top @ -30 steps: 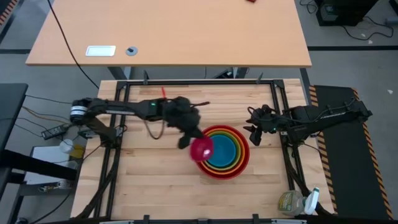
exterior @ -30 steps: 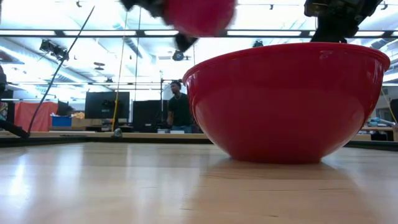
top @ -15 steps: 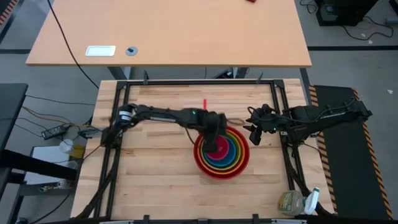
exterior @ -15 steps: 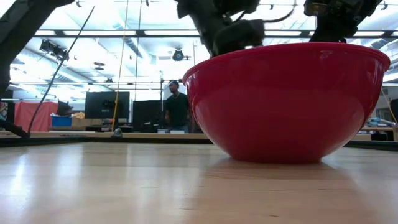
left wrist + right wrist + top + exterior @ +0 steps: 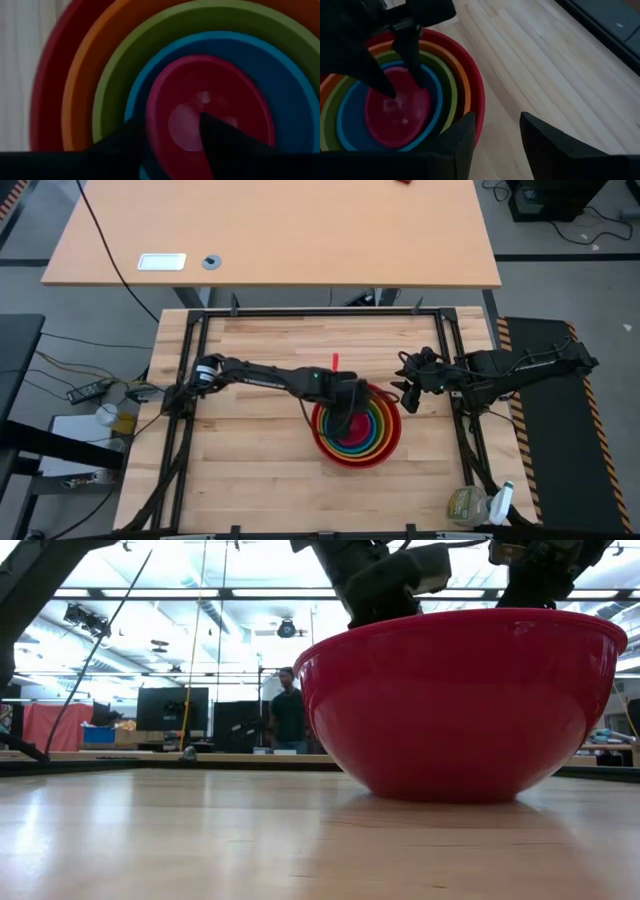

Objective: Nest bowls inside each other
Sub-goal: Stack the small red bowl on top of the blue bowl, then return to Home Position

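Several bowls sit nested on the wooden table: a red bowl [image 5: 325,445] [image 5: 460,700] outermost, then orange, green and blue [image 5: 150,75]. The small pink bowl [image 5: 220,95] [image 5: 395,117] rests innermost in the blue one. My left gripper [image 5: 170,122] [image 5: 405,87] [image 5: 347,418] reaches down into the stack, open, one finger inside the pink bowl and one just outside its rim. My right gripper [image 5: 495,135] [image 5: 405,392] waits open beside the stack, toward the table's right edge, with nothing between its fingers. My left gripper points steeply down, its open fingers either side of the pink bowl's rim [image 5: 147,115]. I cannot tell whether either finger touches that rim. The bowl sits upright in the blue bowl.
A black frame rail [image 5: 300,313] runs round the tabletop. A spray bottle [image 5: 478,505] lies at the near right corner. Bare wood [image 5: 240,450] lies left of the stack. A person [image 5: 288,715] stands far off in the room beyond.
My left gripper has carried the pink bowl toward the table's right edge and down into the stack, tipping to point more steeply down. The bowl, held above and to the left of the stack a second ago, now sits inside the blue bowl.
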Available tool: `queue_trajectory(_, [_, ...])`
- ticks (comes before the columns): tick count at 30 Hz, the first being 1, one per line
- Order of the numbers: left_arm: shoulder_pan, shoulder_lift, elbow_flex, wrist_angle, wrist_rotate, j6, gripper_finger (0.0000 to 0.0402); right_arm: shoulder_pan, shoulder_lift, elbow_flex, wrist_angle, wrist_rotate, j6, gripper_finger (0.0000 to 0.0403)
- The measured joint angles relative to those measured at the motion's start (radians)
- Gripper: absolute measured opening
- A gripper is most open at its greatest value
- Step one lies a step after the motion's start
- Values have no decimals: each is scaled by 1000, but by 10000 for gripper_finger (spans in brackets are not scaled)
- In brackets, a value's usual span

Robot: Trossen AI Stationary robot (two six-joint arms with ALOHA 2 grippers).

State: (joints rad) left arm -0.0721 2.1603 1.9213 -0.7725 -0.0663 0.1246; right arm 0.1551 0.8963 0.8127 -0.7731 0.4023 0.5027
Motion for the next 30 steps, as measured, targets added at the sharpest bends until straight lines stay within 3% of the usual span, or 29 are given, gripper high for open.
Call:
queue_trajectory(4, [2, -10, -8, 7, -1, 32, 220, 0, -1, 0, 0, 0, 2, 165])
queue_trajectory(11, [-12, -104, -192, 165, -24, 72, 205, 10, -18, 0, -23, 35, 3, 164])
queue_trajectory(20, [-8, -445, -628, 542, -28, 4, 181, 122, -150, -105, 97, 258, -61, 164])
queue_trajectory(30, [4, -822, -1028, 738, -85, -75, 180, 168, -344, -220, 257, 254, -212, 164])
